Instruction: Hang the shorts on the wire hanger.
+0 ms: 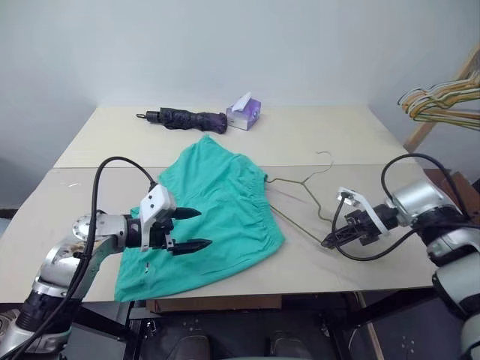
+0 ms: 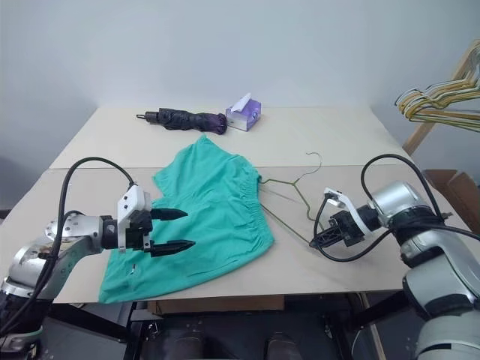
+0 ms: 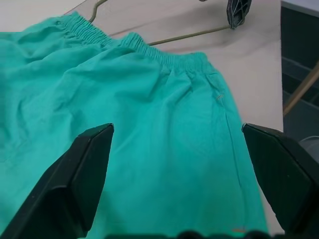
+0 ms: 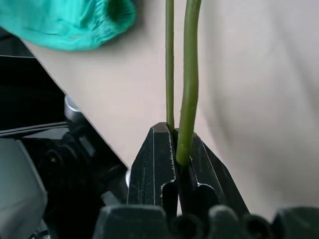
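The shorts [image 1: 206,221] lay spread flat across the middle of the bench [image 1: 315,131], their gathered waistband turned toward the right of the frame and the leg ends toward the lower left. The wire hanger [image 1: 298,196] lay flat just right of that waistband, its near shoulder touching or slipping slightly under the elastic edge, its hook curling toward the upper right and its long bottom wire running down to the lower right.

The right claw [image 1: 330,241] was clamped shut on that lower right corner of the hanger, two strands of wire pinched between its fingers in the wrist view. The left claw [image 1: 191,229] hung gaping wide over the lower left part of the shorts, holding nothing, fingers pointed toward the waistband.

So the fabric lay straight ahead of the left claw, the nearer one to it, while the hanger's long side ran at an angle to the waistband. To my eye, the next move hinged on getting the wire further into the waistband.
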